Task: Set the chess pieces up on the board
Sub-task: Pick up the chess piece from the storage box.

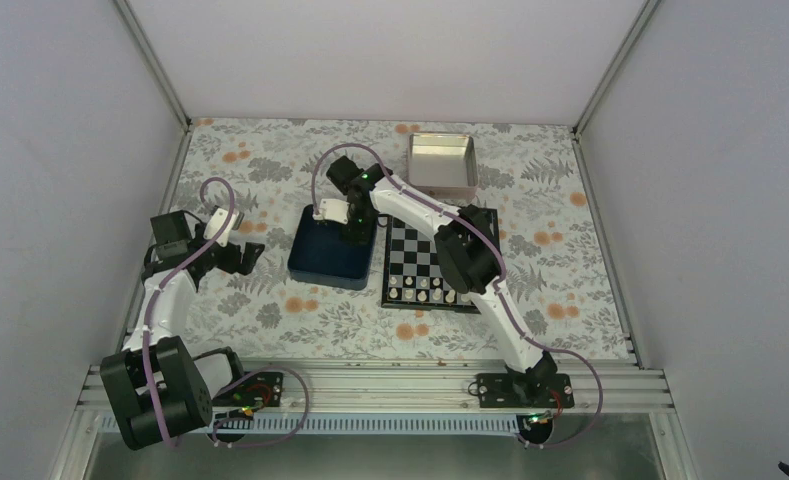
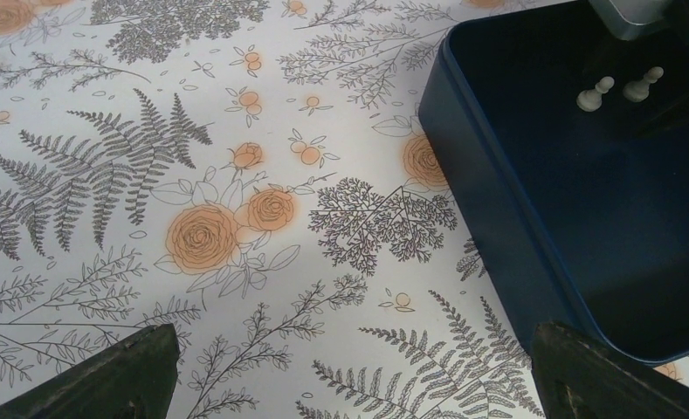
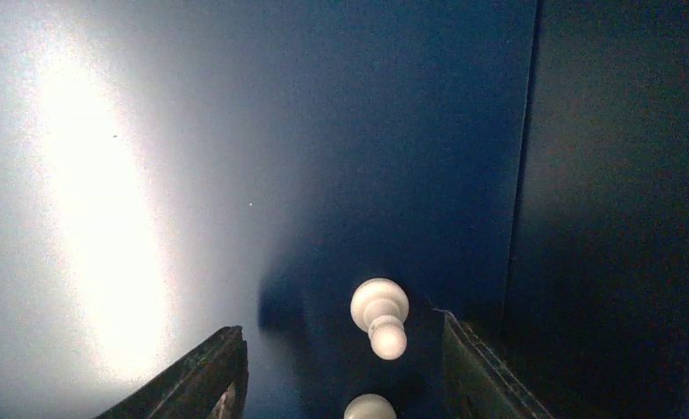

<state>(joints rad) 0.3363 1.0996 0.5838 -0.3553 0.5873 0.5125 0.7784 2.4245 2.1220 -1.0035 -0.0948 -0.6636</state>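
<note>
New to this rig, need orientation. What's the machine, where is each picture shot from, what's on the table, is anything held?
Two robot arms are bolted at the table's near edge. The overhead view looks down from behind them; the other two pictures come from cameras on each wrist.

On the flowered table lie a dark blue tray, the chequered board with some pieces on its near rows, and a silver tin.

The left gripper hangs open over bare cloth beside the tray, holding nothing. The right gripper is down inside the tray, its fingers apart on either side of a white pawn; a second pawn lies nearer. Nothing is gripped yet.
</note>
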